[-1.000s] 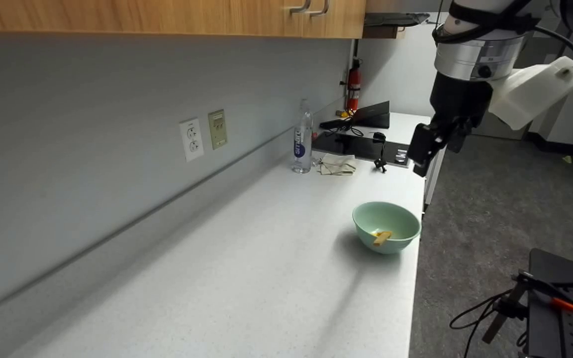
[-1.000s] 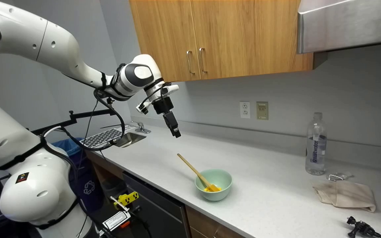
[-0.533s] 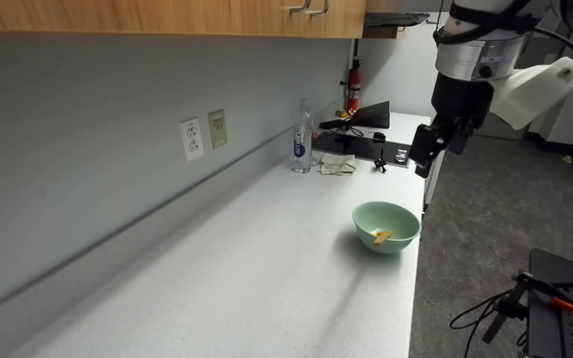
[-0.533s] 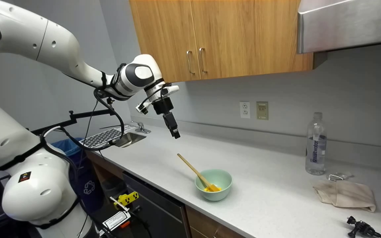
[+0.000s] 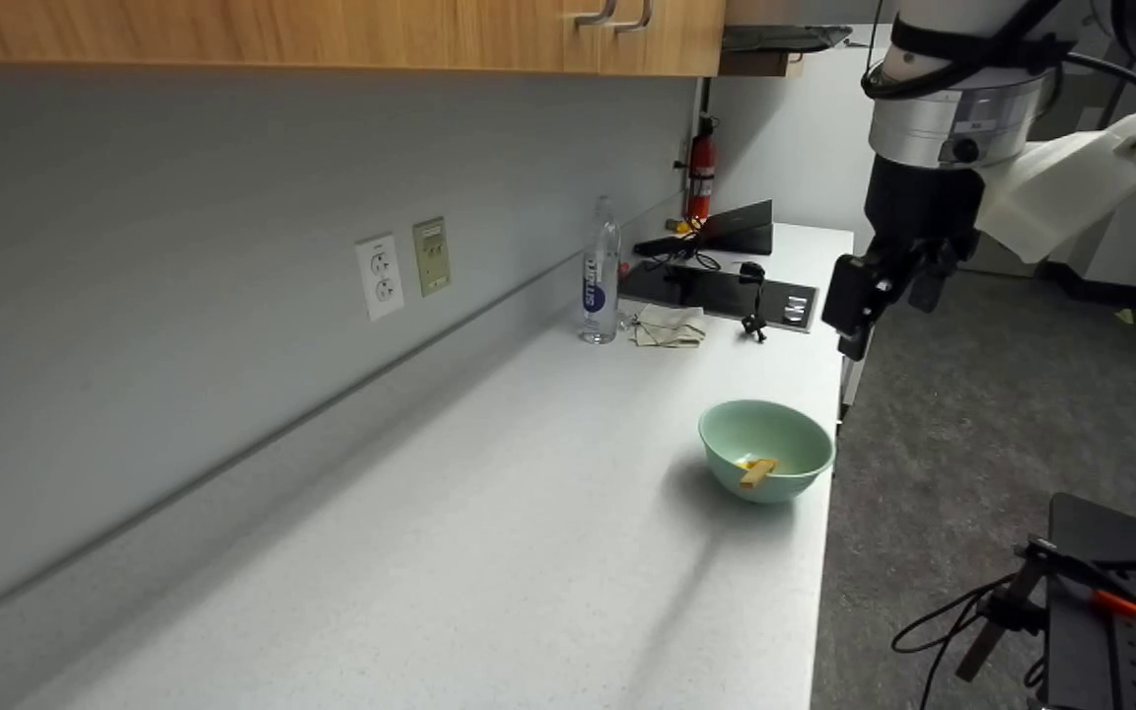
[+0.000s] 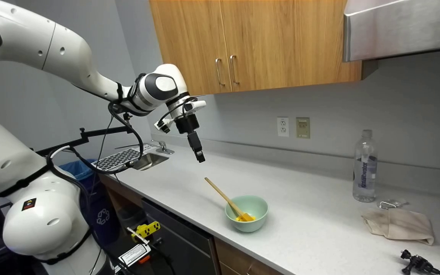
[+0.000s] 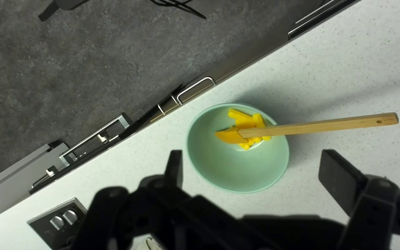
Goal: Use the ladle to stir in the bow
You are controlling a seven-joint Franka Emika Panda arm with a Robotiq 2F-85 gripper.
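Gripper: up over the counter, and look at that, jaws spread wide, a broad gap showing between them in the wrist view!
Bowl: green, upright on the counter near its open edge, down below the jaws, and the wrist view catches it in that gap.
Spatula: and there it lies, tilted, orange head down in the bowl, wooden handle leaning out over the rim, all of it below the jaws and apart from them.
Chunks: bright yellow, under and around the spatula's head, beneath the jaws as well.
Arm: stretched across in an exterior view, holding the jaws at a slant, tips downward.
Bottle: standing near the wall, well apart from the jaws.
Cloth: folded, near the bottle, well apart from the jaws too.
Sink: across the jaws from the bottle in an exterior view.
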